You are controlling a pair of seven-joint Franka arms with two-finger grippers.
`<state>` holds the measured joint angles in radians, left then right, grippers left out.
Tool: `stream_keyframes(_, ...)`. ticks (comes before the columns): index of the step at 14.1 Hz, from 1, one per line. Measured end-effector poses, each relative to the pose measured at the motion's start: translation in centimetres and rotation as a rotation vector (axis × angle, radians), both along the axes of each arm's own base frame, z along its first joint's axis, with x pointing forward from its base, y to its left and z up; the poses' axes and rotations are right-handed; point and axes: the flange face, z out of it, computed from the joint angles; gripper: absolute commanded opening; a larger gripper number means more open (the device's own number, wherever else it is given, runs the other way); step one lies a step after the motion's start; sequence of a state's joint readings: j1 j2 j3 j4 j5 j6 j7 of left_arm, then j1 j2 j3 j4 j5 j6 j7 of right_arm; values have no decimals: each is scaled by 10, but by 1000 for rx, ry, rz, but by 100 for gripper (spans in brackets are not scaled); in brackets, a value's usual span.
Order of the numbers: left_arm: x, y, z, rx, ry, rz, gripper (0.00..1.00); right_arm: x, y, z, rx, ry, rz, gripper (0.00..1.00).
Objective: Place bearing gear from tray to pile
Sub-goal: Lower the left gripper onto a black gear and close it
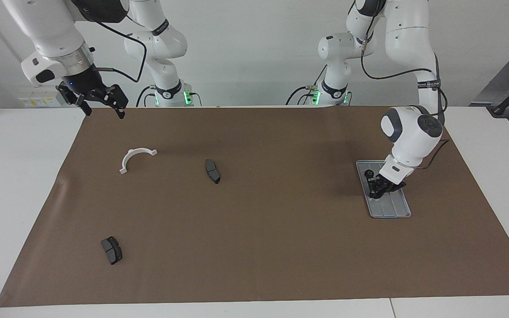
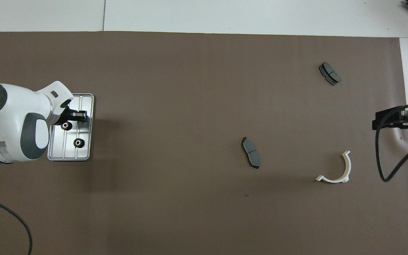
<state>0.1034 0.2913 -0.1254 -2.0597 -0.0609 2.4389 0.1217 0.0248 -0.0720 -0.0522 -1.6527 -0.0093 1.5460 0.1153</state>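
Brown mat (image 1: 281, 247) on white table (image 1: 11, 185)

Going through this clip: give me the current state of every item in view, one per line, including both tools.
Tray: flat on the mat, at the left arm's end.
Two gears: in the tray; no pile on the mat yet.
Left tool: down in the tray, shut; what it grips is hidden.
Right tool: open, raised, waiting.
White bracket: lying flat.
Two grey pads: lying apart on the mat.
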Motion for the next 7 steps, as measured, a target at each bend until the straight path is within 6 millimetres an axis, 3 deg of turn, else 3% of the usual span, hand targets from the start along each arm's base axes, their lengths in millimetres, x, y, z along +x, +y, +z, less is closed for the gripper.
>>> stream_keyframes(7, 1, -1, 2, -1, -3, -1, 0, 0, 0, 0, 0, 0, 0, 100)
